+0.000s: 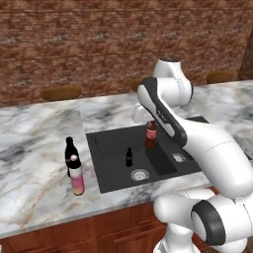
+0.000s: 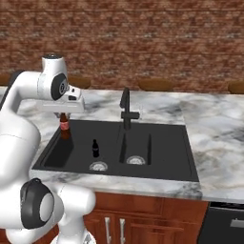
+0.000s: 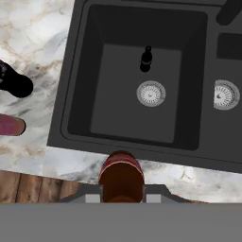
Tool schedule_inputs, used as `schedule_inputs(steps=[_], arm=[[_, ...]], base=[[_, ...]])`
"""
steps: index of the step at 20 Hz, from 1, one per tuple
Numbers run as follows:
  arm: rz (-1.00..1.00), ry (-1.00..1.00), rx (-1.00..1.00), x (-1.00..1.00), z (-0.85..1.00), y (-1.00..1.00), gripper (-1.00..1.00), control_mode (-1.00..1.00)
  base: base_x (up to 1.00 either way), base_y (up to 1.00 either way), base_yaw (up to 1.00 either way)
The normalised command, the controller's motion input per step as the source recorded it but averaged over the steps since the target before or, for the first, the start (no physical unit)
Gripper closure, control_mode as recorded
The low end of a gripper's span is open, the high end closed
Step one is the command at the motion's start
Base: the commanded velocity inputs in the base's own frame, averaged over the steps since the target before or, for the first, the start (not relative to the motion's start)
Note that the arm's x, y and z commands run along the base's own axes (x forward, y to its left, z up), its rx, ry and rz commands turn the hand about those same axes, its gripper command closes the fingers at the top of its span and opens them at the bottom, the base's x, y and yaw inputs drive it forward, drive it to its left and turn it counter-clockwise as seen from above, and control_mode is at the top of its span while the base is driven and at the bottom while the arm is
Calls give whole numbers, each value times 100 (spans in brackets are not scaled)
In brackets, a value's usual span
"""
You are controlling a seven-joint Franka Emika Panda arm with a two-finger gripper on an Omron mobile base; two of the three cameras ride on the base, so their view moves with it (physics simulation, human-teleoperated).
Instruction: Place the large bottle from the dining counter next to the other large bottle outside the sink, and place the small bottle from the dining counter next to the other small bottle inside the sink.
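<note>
My gripper (image 2: 63, 114) is shut on the small red-brown bottle (image 1: 150, 134), holding it upright by the neck over the left basin of the black sink (image 1: 111, 148). Looking down from the hand, the red-brown bottle (image 3: 121, 177) fills the space between my fingers (image 3: 92, 194). The tiny all-black bottle (image 1: 129, 157) stands on the basin floor beside the round drain (image 1: 140, 174), and the hand view has this tiny black bottle (image 3: 146, 59) above the drain. Left of the sink, the pink-bodied large bottle (image 1: 76, 176) stands close in front of the tall all-black bottle (image 1: 69, 150).
The black arched faucet (image 2: 126, 108) rises at the back of the sink between the two basins. Marbled counter (image 1: 34, 163) surrounds the sink, over a red-brown cabinet front (image 2: 143, 219). Round brown stools (image 1: 61, 92) stand beyond the counter before a brick wall.
</note>
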Motion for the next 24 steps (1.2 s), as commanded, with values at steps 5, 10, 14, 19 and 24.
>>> schedule_inputs(steps=[5,10,14,19,24], arm=[[0,0,0,0,0,0,100,100],[0,0,0,0,0,0,100,100],[0,0,0,0,0,0,100,100],[0,0,0,0,0,0,100,100],[0,0,0,0,0,0,100,100]], base=[[39,40,0],[11,22,0],[0,9,0],[0,0,0],[0,0,0]])
